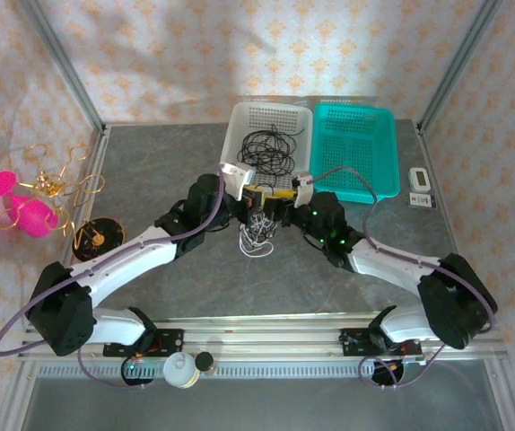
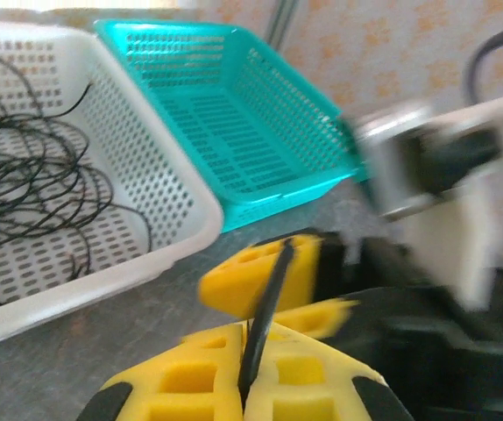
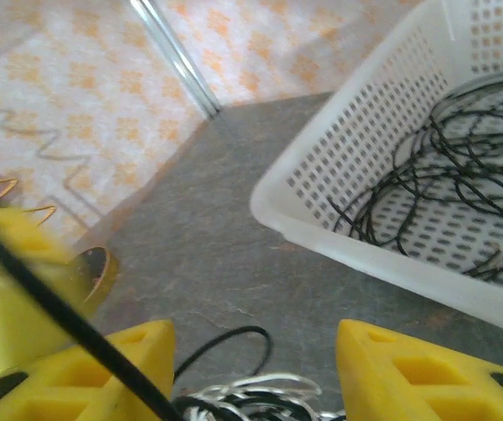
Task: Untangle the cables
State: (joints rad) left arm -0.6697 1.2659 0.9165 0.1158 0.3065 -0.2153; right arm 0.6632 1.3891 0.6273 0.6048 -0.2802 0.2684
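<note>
A fist-sized black-and-white tangle of cables [image 1: 256, 235] hangs from my right gripper between the two arms. My left gripper [image 2: 250, 338] is shut on one black cable strand [image 2: 269, 298], which runs taut up from its yellow fingertips. In the top view the left gripper [image 1: 256, 199] sits just above the tangle. My right gripper [image 3: 256, 351] holds the tangle [image 3: 251, 399] between its part-open fingers; the taut black strand [image 3: 59, 311] crosses in front of its left finger [image 3: 102, 368]. More black cables [image 1: 269, 148] lie looped in the white basket [image 1: 240, 121].
A teal basket [image 1: 356, 148] stands right of the white basket. A pink and gold wire ornament [image 1: 33, 197] and a round black dish [image 1: 99, 235] are at the left. A small white device [image 1: 421, 184] lies at the right edge.
</note>
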